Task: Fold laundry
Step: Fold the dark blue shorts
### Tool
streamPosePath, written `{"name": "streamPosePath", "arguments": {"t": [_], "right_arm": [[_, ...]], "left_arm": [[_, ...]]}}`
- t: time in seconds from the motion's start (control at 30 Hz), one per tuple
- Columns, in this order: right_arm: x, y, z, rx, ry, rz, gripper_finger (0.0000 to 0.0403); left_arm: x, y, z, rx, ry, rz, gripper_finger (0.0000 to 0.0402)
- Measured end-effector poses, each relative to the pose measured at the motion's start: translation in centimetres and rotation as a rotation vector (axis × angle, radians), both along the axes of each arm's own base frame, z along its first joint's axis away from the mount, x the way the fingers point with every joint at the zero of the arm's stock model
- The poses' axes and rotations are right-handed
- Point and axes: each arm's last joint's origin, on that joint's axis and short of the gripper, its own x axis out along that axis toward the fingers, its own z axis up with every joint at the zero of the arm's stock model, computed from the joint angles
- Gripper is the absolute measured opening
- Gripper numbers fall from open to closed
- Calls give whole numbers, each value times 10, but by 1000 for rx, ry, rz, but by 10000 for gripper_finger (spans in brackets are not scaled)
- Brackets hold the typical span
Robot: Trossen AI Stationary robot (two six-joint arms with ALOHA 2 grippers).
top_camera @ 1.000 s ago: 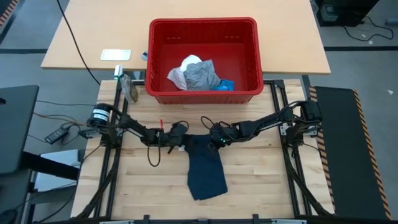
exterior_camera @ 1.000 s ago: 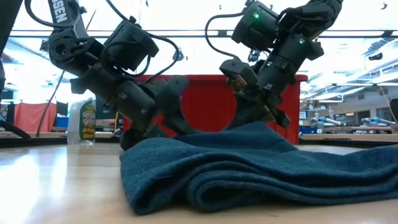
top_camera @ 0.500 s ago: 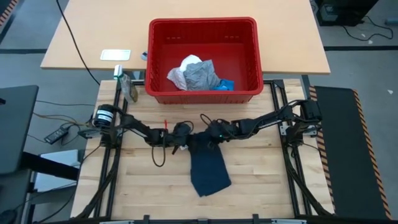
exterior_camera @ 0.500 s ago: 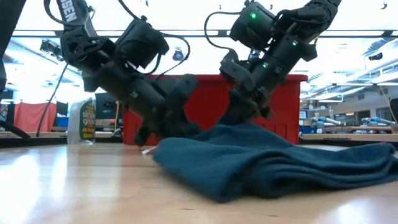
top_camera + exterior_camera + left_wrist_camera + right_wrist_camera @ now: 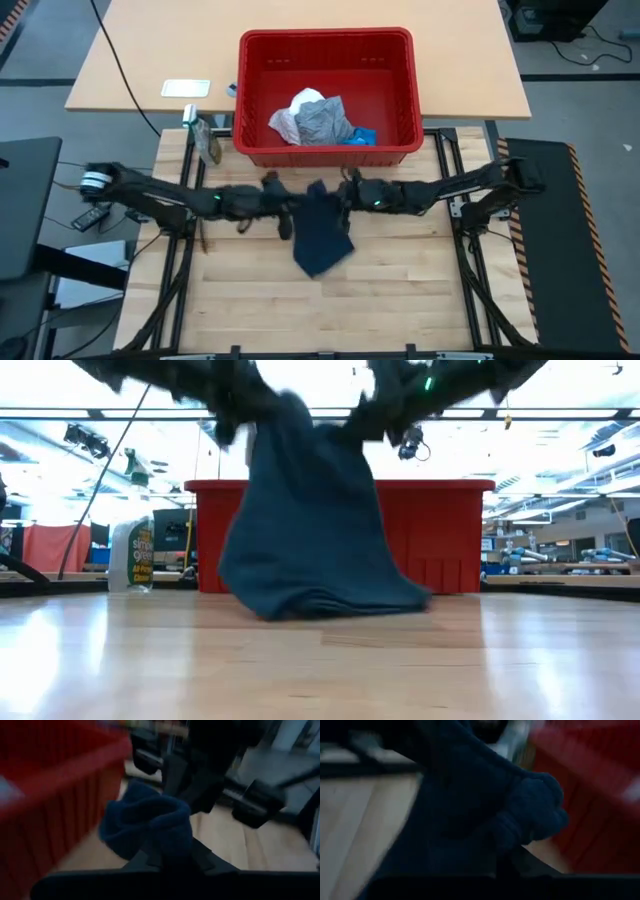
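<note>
Going from the left of the high view, the left pincer (image 5: 292, 197) is pinching the upper left corner of the navy cloth (image 5: 322, 228), its own wrist view showing a bunch of the fabric (image 5: 150, 827) clamped between the fingers. At the middle, the cloth is now hanging above the wooden table (image 5: 420, 280), where half a second ago it was lying crumpled on the boards; in the low view it (image 5: 310, 520) is dangling in front of the red basket (image 5: 440, 530) with only its bottom edge resting on the table. To the right, the right pincer (image 5: 343, 192) is gripping the other top corner, cloth (image 5: 520, 820) wadded in its fingers. Both arms have risen and drawn toward the basket (image 5: 402, 50). This lift is probably letting the cloth drop open so it can be laid flat before folding. The grey and white pieces (image 5: 315, 120) are sitting in the basket at upper centre. A spray bottle (image 5: 130, 555) at the left of the low view is carrying a label too small to read.
</note>
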Motion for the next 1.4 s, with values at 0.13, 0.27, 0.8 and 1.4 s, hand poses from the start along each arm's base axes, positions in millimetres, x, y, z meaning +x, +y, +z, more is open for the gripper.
{"name": "streamPosePath", "arguments": {"t": [0.13,0.27,0.8,1.4], "right_arm": [[-17,-2,41,-122,-161,-14,8],[-25,4,44,-83,-116,30,8],[-40,123,-104,522,324,62,7],[-8,-7,-129,631,219,-217,26]], "left_arm": [[-15,-11,52,196,-114,-64,28],[-11,-25,52,255,11,-131,28],[57,-126,-106,-304,240,-214,38],[60,-37,-118,-557,322,516,53]]}}
